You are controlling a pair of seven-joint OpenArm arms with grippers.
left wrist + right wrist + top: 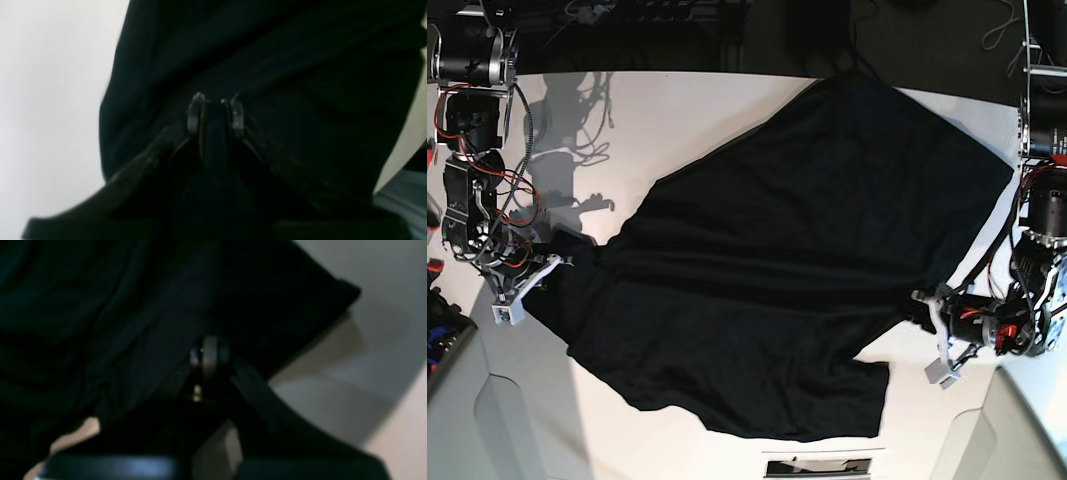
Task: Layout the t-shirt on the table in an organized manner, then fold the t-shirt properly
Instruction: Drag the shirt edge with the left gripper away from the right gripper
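Observation:
The black t-shirt (777, 270) lies spread diagonally across the white table (687, 110), plain black side up; no print, patch or tag shows. My left gripper (919, 308) is at the shirt's right edge, and in the left wrist view the gripper (216, 100) is partly open above the black cloth (267, 66). My right gripper (562, 260) is at the shirt's left edge, and in the right wrist view the gripper (210, 346) is shut on the dark cloth (116, 323). White table shows beside each (50, 100) (383, 306).
Dark racks and cables (677, 20) stand behind the table's far edge. The shirt's far corner reaches that edge (847, 75). A small dark label (817, 466) sits at the front edge. Coloured clutter (437, 300) lies off the left side.

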